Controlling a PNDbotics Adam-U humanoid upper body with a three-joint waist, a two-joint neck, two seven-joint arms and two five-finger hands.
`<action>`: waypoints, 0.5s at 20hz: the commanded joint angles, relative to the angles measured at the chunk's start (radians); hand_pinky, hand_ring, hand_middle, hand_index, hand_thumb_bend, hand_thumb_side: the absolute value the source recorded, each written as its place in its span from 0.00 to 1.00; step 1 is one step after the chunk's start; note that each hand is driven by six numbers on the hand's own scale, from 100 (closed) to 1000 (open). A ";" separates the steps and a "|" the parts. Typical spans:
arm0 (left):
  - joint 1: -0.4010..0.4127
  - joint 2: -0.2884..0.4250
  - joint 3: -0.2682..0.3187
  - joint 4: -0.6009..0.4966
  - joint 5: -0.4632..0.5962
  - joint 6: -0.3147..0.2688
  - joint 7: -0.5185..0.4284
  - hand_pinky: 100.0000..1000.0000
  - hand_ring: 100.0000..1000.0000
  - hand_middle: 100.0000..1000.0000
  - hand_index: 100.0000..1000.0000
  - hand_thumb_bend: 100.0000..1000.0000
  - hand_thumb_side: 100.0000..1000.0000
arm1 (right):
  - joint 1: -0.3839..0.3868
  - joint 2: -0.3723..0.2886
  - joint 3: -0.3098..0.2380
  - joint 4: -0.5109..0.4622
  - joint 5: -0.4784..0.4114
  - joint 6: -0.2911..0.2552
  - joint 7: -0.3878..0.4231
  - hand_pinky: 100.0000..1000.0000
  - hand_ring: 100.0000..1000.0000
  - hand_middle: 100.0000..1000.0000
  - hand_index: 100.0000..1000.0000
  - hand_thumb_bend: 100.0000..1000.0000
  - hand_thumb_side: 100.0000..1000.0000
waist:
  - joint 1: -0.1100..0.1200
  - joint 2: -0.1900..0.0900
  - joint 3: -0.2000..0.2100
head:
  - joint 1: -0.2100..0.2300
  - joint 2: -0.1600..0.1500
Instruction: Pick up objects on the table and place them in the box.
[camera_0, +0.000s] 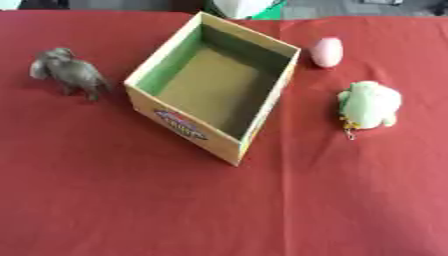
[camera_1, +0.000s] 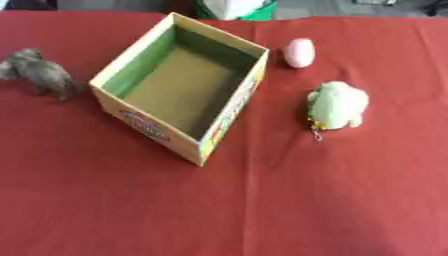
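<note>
open cardboard box (camera_0: 212, 87) standing askew on the red tabletop (camera_0: 131, 210), toward its far edge and near mid-width, its cavity showing only bare brown floor and green inner walls; nothing lies in it. three objects remain outside: a grey-brown animal figure (camera_0: 70, 71) toward the tabletop's left edge, a pink egg-shaped object (camera_0: 326, 51) just beyond the box's far right corner, and a pale green plush toy (camera_0: 369, 104) with a small dangling chain, toward the right edge. no robot hand appears in either view, so whether each is open or closed cannot be told. likely hazards: the rounded pink object may roll if nudged during approach; the light, empty box may slide or tip if a descending arm strikes its rim; the plush toy's chain may snag on that rim.
</note>
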 joint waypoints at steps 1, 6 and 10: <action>-0.060 0.078 -0.018 0.091 -0.073 -0.046 -0.116 0.63 0.80 0.80 0.89 0.62 1.00 | -0.006 -0.036 0.000 -0.019 0.004 -0.001 0.008 0.76 0.79 0.72 0.83 0.00 0.98 | 0.000 -0.019 -0.005 | 0.002 -0.010; -0.165 0.101 -0.067 0.219 -0.215 -0.142 -0.246 0.64 0.82 0.81 0.89 0.86 1.00 | -0.007 -0.040 0.004 -0.019 0.003 -0.001 0.014 0.76 0.80 0.72 0.83 0.00 0.98 | -0.002 -0.016 -0.010 | -0.002 -0.014; -0.239 0.086 -0.122 0.287 -0.323 -0.230 -0.339 0.69 0.87 0.85 1.00 0.75 1.00 | -0.013 -0.042 0.011 -0.019 0.000 -0.002 0.021 0.76 0.80 0.72 0.83 0.00 0.98 | -0.001 -0.013 -0.016 | -0.001 -0.019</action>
